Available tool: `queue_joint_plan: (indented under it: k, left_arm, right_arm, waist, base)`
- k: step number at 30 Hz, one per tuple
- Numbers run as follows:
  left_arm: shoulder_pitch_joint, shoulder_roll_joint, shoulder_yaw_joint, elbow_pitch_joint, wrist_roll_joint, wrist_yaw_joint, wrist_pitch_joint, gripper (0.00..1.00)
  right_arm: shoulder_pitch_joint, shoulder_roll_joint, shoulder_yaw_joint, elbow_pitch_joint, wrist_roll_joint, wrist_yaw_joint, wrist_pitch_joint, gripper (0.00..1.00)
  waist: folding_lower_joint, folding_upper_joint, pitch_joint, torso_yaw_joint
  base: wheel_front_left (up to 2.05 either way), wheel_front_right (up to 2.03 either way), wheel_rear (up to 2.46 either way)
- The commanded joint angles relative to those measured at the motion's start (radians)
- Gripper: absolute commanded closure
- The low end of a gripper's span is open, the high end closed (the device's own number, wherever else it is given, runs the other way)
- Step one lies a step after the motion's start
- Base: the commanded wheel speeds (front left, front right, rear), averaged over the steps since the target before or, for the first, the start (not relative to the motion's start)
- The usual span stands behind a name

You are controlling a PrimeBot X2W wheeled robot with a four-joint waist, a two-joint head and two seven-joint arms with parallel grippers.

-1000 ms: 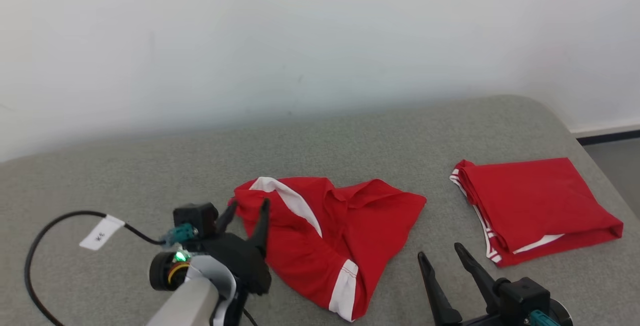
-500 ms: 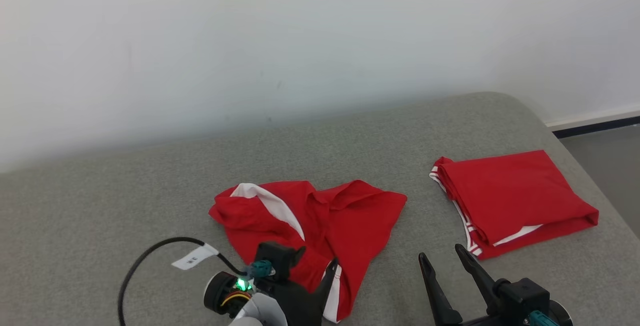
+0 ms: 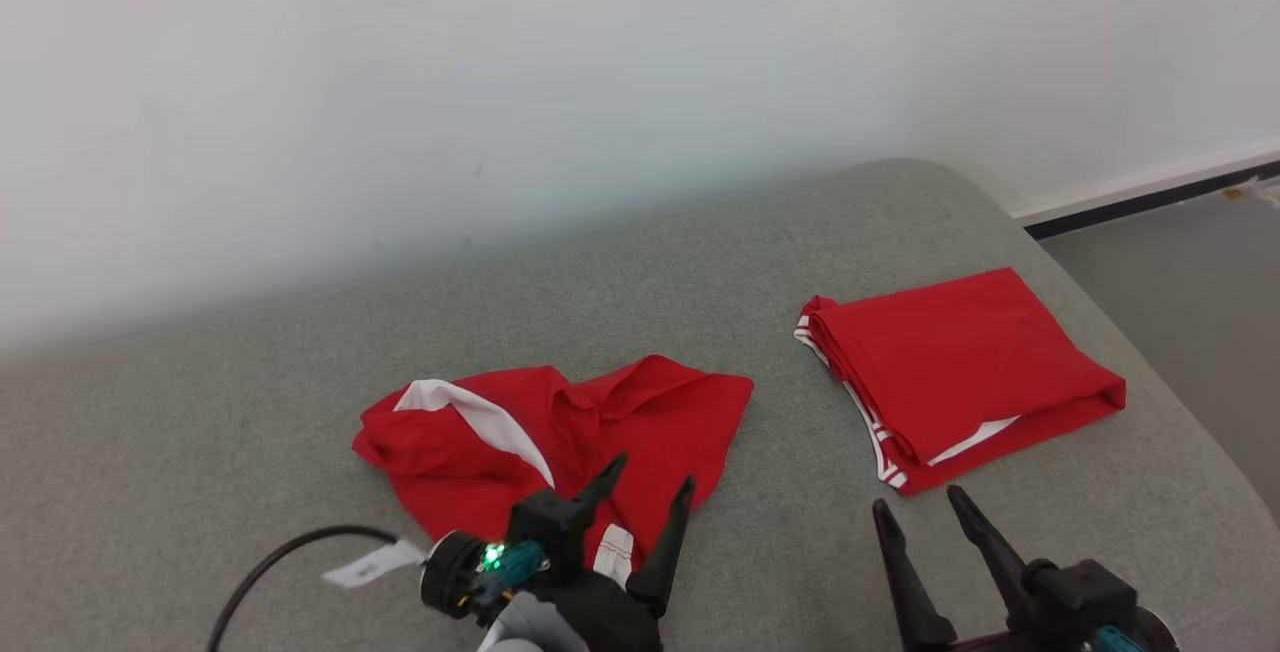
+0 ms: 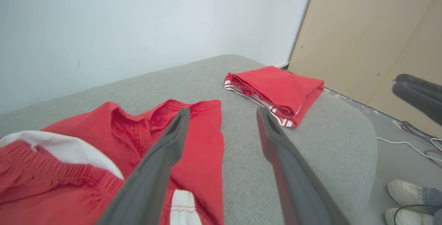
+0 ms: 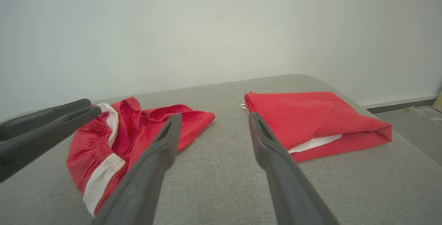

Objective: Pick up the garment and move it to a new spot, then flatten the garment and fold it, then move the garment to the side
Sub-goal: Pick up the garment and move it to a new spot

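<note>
Right now we have the crumpled red garment (image 3: 650,412) lying near the middle of the grey padded surface (image 3: 200,402), just ahead of us. A white panel shows on its left part and a white band at its near hem. Our left gripper (image 3: 654,470) hangs at the garment's near right edge, fingers spread apart and holding nothing. In the left wrist view one finger lies across the red cloth while the other is over bare grey fabric beside the hem. We cannot tell whether the tips touch the cloth. A black cable (image 3: 300,535) with a white tag (image 3: 362,564) trails from that wrist over the surface to our left.

Our right gripper (image 3: 915,497) sits low at the right, likewise spread wide and empty. Its fingers are over bare grey surface, pointing towards the gap between the two red items. The second red garment (image 3: 960,362), neatly folded with white striped trim along its left edge, lies well apart from the crumpled one, close to the surface's rounded right end. Behind everything stands a plain pale wall (image 3: 600,82).

From the left wrist we also see a beige panel (image 4: 362,28) past the end of the surface, loose cables (image 4: 414,130) on the floor, and a person's pale shoes (image 4: 404,192) in the lower right corner.
</note>
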Motion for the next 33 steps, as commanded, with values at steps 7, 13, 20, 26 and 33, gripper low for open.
queue_joint_plan:
  k: [7,13,20,26,33]
  left_arm:
    - [0.173,0.055,0.182,-0.235,0.08,0.048,-0.031,0.0]
    - [0.397,0.055,0.404,-0.474,0.191,0.049,-0.032,0.0]
    - [0.585,0.018,0.601,-0.581,0.278,-0.041,-0.032,0.0]
    - [0.669,0.018,0.702,-0.573,0.328,-0.105,-0.032,0.0]
    - [0.721,0.034,0.741,-0.534,0.366,-0.136,-0.032,0.0]
  right_arm:
    - [0.035,0.0,-0.049,0.003,0.004,-0.003,-0.027,0.0]
    - [0.056,0.0,-0.084,0.016,0.0,-0.003,-0.047,0.0]
    - [0.075,0.0,-0.116,0.046,0.017,-0.003,-0.096,0.0]
    - [0.095,0.0,-0.148,0.088,0.003,-0.003,-0.149,0.0]
    - [0.092,0.0,-0.15,0.125,-0.01,-0.003,-0.145,0.0]
  waist:
    - [0.0,0.0,-0.028,0.079]
    - [0.0,0.0,-0.05,0.165]
    - [0.0,0.0,-0.078,0.249]
    - [0.0,0.0,-0.096,0.307]
    - [0.0,0.0,-0.101,0.336]
  base:
    - [0.0,0.0,0.0]
    - [0.0,0.0,0.0]
    - [0.0,0.0,0.0]
    - [0.0,0.0,0.0]
    - [0.0,0.0,0.0]
